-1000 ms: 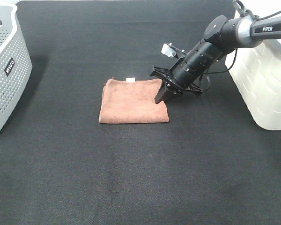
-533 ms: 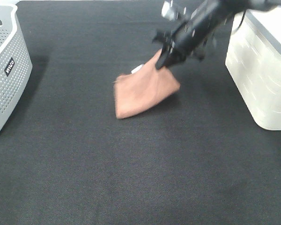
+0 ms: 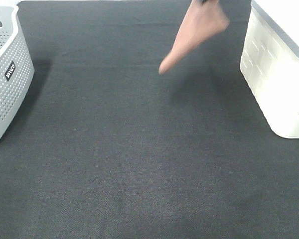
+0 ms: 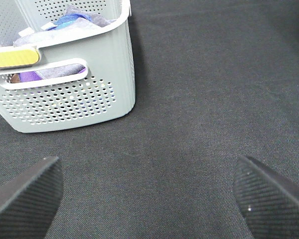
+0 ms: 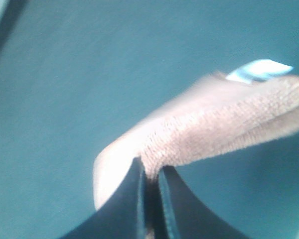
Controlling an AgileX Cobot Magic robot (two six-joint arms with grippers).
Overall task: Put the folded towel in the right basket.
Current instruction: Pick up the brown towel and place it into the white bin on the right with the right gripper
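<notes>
The folded brown towel hangs in the air near the top of the exterior high view, left of the white right basket. My right gripper is shut on the towel's edge, seen close in the right wrist view; the gripper itself is above the exterior view's top edge. My left gripper is open and empty, low over the black mat, with both fingertips at the frame's lower corners.
A grey perforated basket with clothes stands at the far left; it also shows in the left wrist view. The black mat covers the table.
My right gripper closed on the towel, lifted it off the mat and carried it up and to the right toward the white basket. The arm has left the top of the view.
</notes>
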